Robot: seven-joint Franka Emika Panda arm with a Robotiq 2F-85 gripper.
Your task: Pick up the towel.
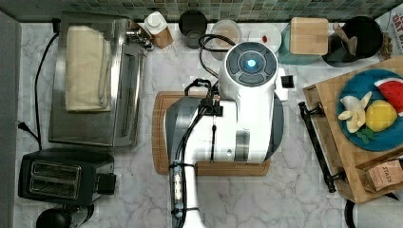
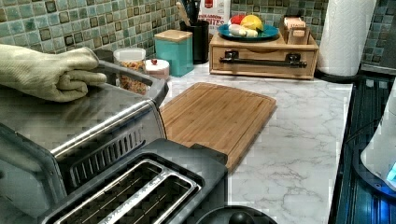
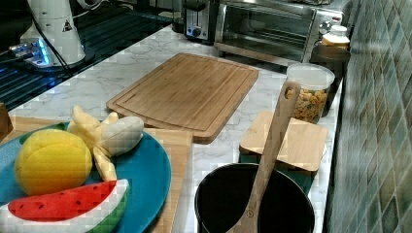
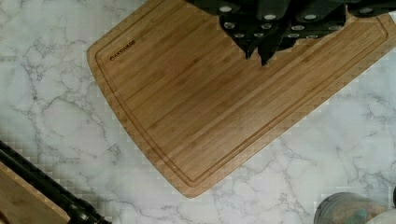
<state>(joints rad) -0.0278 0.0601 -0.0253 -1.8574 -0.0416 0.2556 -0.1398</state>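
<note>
While arm (image 1: 223, 137) hung above cutting board (image 1: 164, 133) mid-worktop (image 1: 285, 199), towel (image 1: 87, 68) lay folded on toaster oven (image 1: 90, 128) roof, at the top view's left, well apart from arm. Pincer (image 4: 266, 35) seen in wrist view over board, holding nothing; open or closed: could not tell. Towel judged soft, light, limp; layers (image 2: 70, 81) likely to sag and unfold when lifted. Best hold judged: pinch across thick folded edge near middle, catching all layers. Steel roof beneath probably slick, so cloth could slide rather than bunch.
</note>
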